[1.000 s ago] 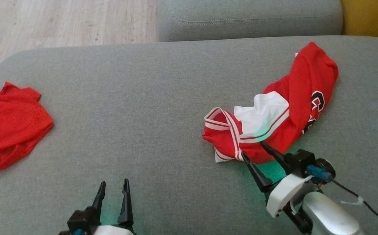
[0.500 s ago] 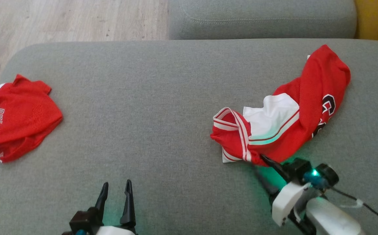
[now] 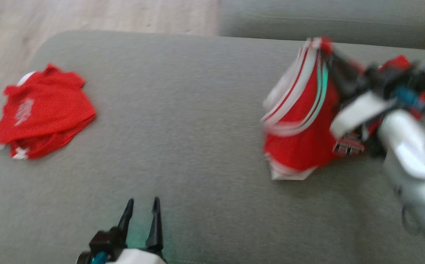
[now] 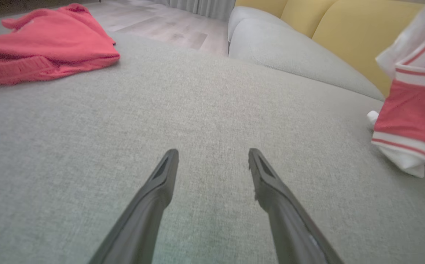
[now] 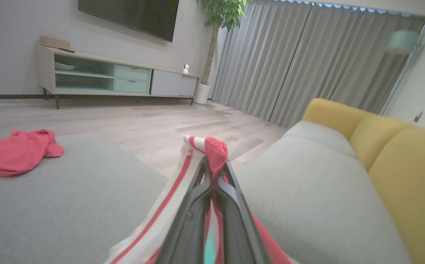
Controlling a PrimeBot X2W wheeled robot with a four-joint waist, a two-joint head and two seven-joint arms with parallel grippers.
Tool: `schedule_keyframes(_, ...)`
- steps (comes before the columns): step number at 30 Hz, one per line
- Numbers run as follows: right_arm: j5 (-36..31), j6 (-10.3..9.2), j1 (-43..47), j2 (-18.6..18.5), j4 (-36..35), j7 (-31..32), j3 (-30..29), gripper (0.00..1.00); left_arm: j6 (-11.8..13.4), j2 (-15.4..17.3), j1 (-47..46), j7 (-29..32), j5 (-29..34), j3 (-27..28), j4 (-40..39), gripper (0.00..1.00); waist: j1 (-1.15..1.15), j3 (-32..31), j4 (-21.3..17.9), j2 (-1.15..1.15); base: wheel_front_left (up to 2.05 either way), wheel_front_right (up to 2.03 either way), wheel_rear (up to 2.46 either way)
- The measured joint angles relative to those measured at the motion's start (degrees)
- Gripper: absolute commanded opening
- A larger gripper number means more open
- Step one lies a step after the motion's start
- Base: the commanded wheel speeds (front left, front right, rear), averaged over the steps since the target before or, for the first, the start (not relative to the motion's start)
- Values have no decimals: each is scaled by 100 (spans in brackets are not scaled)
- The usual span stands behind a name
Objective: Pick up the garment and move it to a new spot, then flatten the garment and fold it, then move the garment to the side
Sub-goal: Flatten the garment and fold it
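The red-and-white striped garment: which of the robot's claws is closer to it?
Right. The right gripper is shut on the garment, holding its striped edge up. The left gripper is open over the grey cushion, off to its left.

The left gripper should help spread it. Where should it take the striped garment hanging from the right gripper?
Likely the garment's white-hemmed bottom corner, from the robot's left, low over the cushion: it hangs lowest, nearest the left gripper, while the right gripper pinches the top.

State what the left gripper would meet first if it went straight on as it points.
Probably bare grey cushion; the left gripper would pass between the red shirt and the striped jersey.
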Motion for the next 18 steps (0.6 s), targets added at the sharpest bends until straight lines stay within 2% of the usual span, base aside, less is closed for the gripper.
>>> schedule_keyframes(5,-270,0,-1288,-104,866,-1,-27,0,-99,3,-299,0,-4,-350,-16,100,0,110,532,0,0,0,0)
schedule_keyframes(10,-660,0,-2002,-132,1889,-1,-276,0,-99,5,-359,0,-52,-667,-20,100,0,252,1152,0,0,0,0)
schedule_keyframes(11,-690,0,-2086,-122,2107,-1,-419,5,-98,4,-365,0,-80,-695,-21,100,0,286,1270,0,0,0,0)
schedule_keyframes(12,-733,0,-2163,-121,2319,-1,-526,99,-98,5,-373,0,-107,-717,-24,100,0,323,1376,0,0,0,0)
schedule_keyframes(15,-875,0,-2351,-30,2908,1,-733,100,-89,7,-380,0,-149,-805,-47,100,0,463,1598,0,0,0,0)
schedule_keyframes(18,-983,0,-2338,213,3154,0,-751,100,-53,4,-392,0,-187,-847,-85,100,1,588,1606,0,0,0,0)
